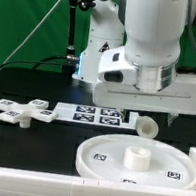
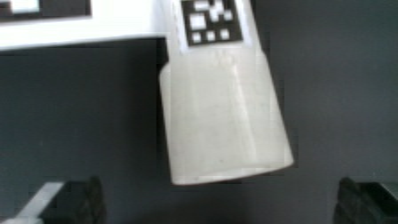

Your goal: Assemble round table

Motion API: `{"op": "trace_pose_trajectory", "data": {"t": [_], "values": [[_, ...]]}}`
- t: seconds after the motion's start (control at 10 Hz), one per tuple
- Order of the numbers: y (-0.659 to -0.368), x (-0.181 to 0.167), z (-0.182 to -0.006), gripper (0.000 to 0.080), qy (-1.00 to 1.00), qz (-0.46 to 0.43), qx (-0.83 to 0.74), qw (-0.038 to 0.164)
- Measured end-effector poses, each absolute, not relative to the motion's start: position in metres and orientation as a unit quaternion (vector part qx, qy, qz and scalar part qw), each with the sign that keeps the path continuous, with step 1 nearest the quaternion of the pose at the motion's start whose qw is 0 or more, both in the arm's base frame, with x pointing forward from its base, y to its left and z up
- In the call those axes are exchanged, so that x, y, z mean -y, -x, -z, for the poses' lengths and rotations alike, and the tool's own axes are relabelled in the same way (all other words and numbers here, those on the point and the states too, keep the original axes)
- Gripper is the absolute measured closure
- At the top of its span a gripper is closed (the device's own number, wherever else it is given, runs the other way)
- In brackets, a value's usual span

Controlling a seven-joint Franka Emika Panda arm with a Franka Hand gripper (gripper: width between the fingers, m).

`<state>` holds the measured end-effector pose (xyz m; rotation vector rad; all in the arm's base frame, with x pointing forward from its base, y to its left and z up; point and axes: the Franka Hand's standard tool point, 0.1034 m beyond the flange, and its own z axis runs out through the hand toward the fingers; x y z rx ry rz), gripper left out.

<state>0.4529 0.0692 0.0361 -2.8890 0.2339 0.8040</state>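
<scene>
The short thick white post (image 2: 222, 115) lies on its side on the black table, one end bearing a tag (image 2: 214, 20). It also shows in the exterior view (image 1: 148, 123), next to the marker board. My gripper (image 2: 217, 205) is open and empty, with dark fingertips (image 2: 71, 200) spread wide on either side of the post's near end. In the exterior view the gripper (image 1: 154, 116) hangs just above the post. The large rimmed round disc (image 1: 137, 164) lies in front with its hub up. The cross-shaped piece (image 1: 22, 109) lies at the exterior view's left.
The marker board (image 1: 94, 114) lies flat behind the disc, and its edge shows in the wrist view (image 2: 71, 25). A white raised border (image 1: 33, 190) runs along the table's front and sides. The robot's base and cables stand at the back.
</scene>
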Motion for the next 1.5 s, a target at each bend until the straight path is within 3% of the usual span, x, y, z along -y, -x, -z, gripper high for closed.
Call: {"op": "trace_pose_trajectory", "data": {"t": [0.5, 1.3, 1.4, 1.5], "values": [[-0.44, -0.075, -0.017, 0.015, 0.905, -0.414, -0.07, 0.068], [-0.424, -0.079, -0.006, 0.0176, 0.901, -0.424, -0.065, 0.066], [-0.424, -0.079, -0.005, 0.0348, 0.901, -0.425, -0.065, 0.066], [-0.424, -0.08, -0.005, 0.0348, 0.901, -0.424, -0.064, 0.066]]}}
